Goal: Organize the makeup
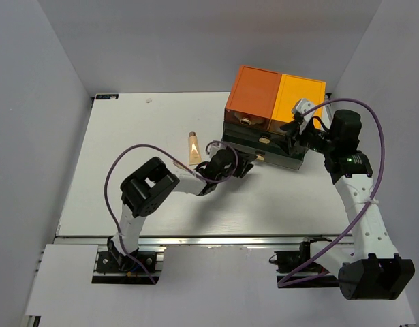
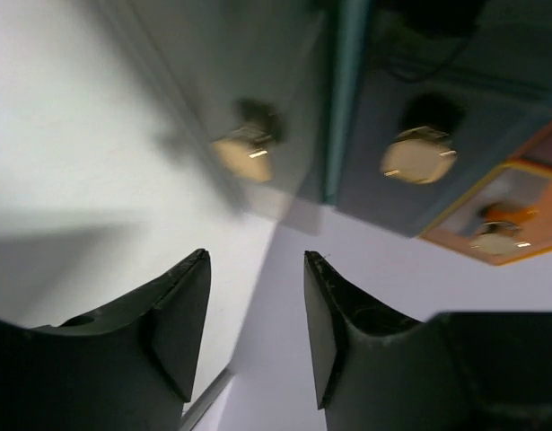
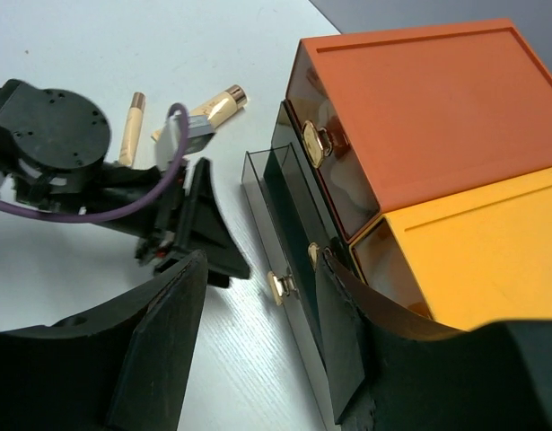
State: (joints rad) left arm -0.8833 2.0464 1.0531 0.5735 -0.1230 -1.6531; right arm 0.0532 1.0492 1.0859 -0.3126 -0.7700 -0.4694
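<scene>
Though apart, tube [image 1: 194, 147] near end effector [image 1: 243, 167]

My left wrist sees the knobs [image 2: 417, 157] on the drawer box [image 2: 213, 63] only as blurs. From my right wrist, my left arm [image 3: 51, 135] covers the tan stick's [image 3: 132, 121] end.

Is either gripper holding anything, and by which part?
Nothing is held: the left gripper and the right gripper are both open and empty, near the drawer box.

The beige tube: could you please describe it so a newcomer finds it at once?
Find the orange drawer box, far right on the table. Left of it lies the beige tube; it is wider than the tan stick beside it.
</scene>
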